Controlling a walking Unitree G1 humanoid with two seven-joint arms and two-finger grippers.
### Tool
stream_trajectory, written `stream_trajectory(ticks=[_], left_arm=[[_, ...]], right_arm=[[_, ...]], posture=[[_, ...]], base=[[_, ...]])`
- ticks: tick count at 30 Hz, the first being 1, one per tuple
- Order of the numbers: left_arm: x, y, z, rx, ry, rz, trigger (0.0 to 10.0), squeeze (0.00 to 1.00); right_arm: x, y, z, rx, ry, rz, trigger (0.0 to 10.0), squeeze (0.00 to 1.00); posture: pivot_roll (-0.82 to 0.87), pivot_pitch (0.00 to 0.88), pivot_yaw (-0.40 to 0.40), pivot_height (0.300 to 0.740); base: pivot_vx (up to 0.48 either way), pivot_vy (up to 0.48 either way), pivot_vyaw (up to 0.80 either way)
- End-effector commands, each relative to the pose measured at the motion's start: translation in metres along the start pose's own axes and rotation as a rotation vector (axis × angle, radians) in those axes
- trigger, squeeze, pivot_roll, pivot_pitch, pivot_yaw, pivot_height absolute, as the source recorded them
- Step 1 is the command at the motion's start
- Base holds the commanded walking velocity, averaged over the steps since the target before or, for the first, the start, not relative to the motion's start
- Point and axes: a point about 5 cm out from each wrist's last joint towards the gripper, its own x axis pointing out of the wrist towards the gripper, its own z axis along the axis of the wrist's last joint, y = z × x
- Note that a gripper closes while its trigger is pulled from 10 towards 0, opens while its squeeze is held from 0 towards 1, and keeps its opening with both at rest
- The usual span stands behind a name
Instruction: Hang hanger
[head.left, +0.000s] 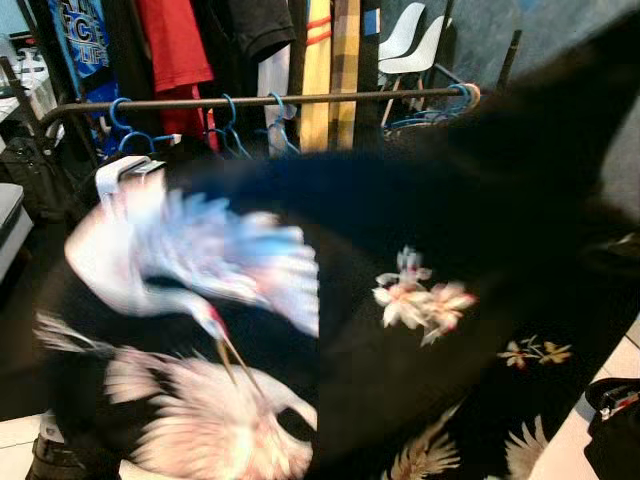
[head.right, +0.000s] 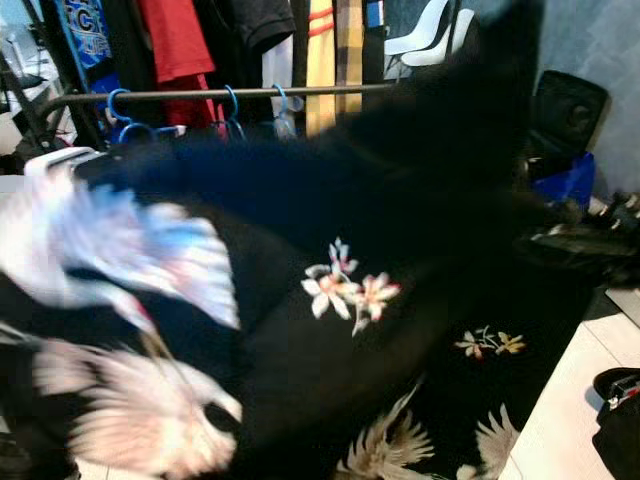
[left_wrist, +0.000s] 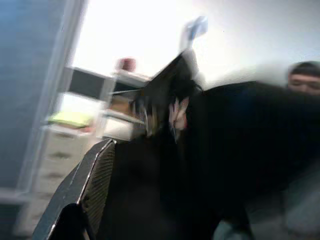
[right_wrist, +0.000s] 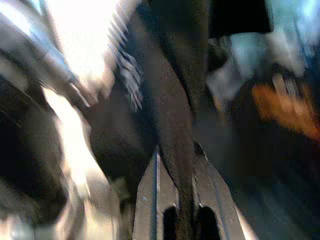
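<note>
Fingers (right_wrist: 172, 195) of the right gripper, low in the centre of its wrist view, are clenched on a fold of the black garment (head.left: 400, 400). One finger (left_wrist: 87, 190) of the left gripper shows at lower left of its wrist view beside dark cloth; whether it grips I cannot tell. The garment, printed with white cranes and flowers, fills the centre and bottom of the head view, blurred. Its hanger is hidden under the cloth. Across the top runs the rail (head.left: 330, 97) with blue hangers (head.left: 125, 125). Likely soft, light and floppy, the cloth will sag and slip; better to hold the stiff hanger near its hook.
</note>
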Motion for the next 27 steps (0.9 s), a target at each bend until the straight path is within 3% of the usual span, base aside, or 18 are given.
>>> stream_trajectory(ticks=[1, 2, 3, 5, 7, 9, 12, 13, 15, 16, 17, 18, 21, 22, 25, 26, 27], left_arm=[[0.0, 0.002, 0.002, 0.028, 0.004, 0.02, 10.0, 0.0], [-0.003, 0.012, 0.005, 0.072, 0.009, 0.109, 10.0, 0.0], [-0.003, 0.012, 0.005, 0.072, 0.009, 0.109, 10.0, 0.0], [-0.01, 0.031, 0.012, 0.158, 0.02, 0.272, 10.0, 0.0], [-0.01, 0.031, 0.012, 0.158, 0.02, 0.272, 10.0, 0.0], [-0.021, 0.046, 0.017, 0.245, 0.069, 0.424, 10.0, 0.0], [-0.021, 0.046, 0.017, 0.245, 0.069, 0.424, 10.0, 0.0], [-0.025, 0.053, 0.014, 0.303, 0.136, 0.481, 10.0, 0.0], [-0.025, 0.053, 0.014, 0.303, 0.136, 0.481, 10.0, 0.0], [-0.028, 0.057, 0.007, 0.368, 0.231, 0.511, 10.0, 0.0], [-0.028, 0.057, 0.007, 0.368, 0.231, 0.511, 10.0, 0.0], [-0.031, 0.064, 0.003, 0.434, 0.297, 0.568, 10.0, 0.0], [-0.031, 0.064, 0.003, 0.434, 0.297, 0.568, 10.0, 0.0], [-0.037, 0.072, 0.004, 0.499, 0.333, 0.649, 10.0, 0.0], [-0.037, 0.072, 0.004, 0.499, 0.333, 0.649, 10.0, 0.0], [-0.042, 0.079, 0.007, 0.544, 0.335, 0.723, 10.0, 0.0], [-0.042, 0.079, 0.007, 0.544, 0.335, 0.723, 10.0, 0.0]], right_arm=[[0.001, -0.001, -0.002, -0.017, 0.047, -0.019, 0.0, 0.0], [-0.008, -0.002, -0.01, 0.0, 0.129, -0.084, 0.0, 0.0], [-0.008, -0.002, -0.01, 0.0, 0.129, -0.084, 0.0, 0.0], [-0.03, -0.004, -0.019, 0.017, 0.214, -0.241, 0.0, 0.0], [-0.03, -0.004, -0.019, 0.017, 0.214, -0.241, 0.0, 0.0], [-0.052, -0.005, -0.029, 0.025, 0.197, -0.406, 0.0, 0.0], [-0.052, -0.005, -0.029, 0.025, 0.197, -0.406, 0.0, 0.0], [-0.058, -0.005, -0.026, 0.006, 0.097, -0.453, 0.0, 0.0], [-0.058, -0.005, -0.026, 0.006, 0.097, -0.453, 0.0, 0.0], [-0.058, 0.001, -0.008, -0.037, -0.122, -0.412, 0.0, 0.0], [-0.058, 0.001, -0.008, -0.037, -0.122, -0.412, 0.0, 0.0], [-0.064, 0.001, -0.001, -0.086, -0.192, -0.437, 0.0, 0.0], [-0.064, 0.001, -0.001, -0.086, -0.192, -0.437, 0.0, 0.0], [-0.073, -0.006, 0.003, -0.136, -0.233, -0.545, 0.0, 0.0], [-0.073, -0.006, 0.003, -0.136, -0.233, -0.545, 0.0, 0.0], [-0.082, -0.016, 0.003, -0.173, -0.222, -0.687, 0.0, 0.0], [-0.082, -0.016, 0.003, -0.173, -0.222, -0.687, 0.0, 0.0]], posture=[[-0.06, 0.0, -0.006, 0.74], [-0.06, 0.0, -0.007, 0.74], [-0.06, 0.0, -0.007, 0.74], [-0.07, 0.0, -0.008, 0.74], [-0.07, 0.0, -0.008, 0.74], [-0.07, 0.0, 0.0, 0.74], [-0.07, 0.0, 0.0, 0.74], [-0.07, 0.0, 0.002, 0.74], [-0.07, 0.0, 0.002, 0.74], [-0.07, 0.0, 0.005, 0.74], [-0.07, 0.0, 0.005, 0.74], [-0.07, 0.0, 0.004, 0.74], [-0.07, 0.0, 0.004, 0.74], [-0.08, 0.0, 0.004, 0.74], [-0.08, 0.0, 0.004, 0.74], [-0.08, 0.0, 0.003, 0.74], [-0.08, 0.0, 0.003, 0.74]], base=[[0.0, 0.0, 0.0], [0.0, 0.0, 0.0], [0.0, 0.0, 0.0], [0.0, 0.0, 0.0], [0.0, 0.0, 0.0], [0.0, 0.0, 0.0], [0.0, 0.0, 0.0], [0.0, 0.0, 0.0], [0.0, 0.0, 0.0], [0.0, 0.0, 0.0], [0.0, 0.0, 0.0], [0.0, 0.0, 0.0], [0.0, 0.0, 0.0], [0.0, 0.0, 0.0], [0.0, 0.0, 0.0], [0.0, 0.0, 0.0], [0.0, 0.0, 0.0]])
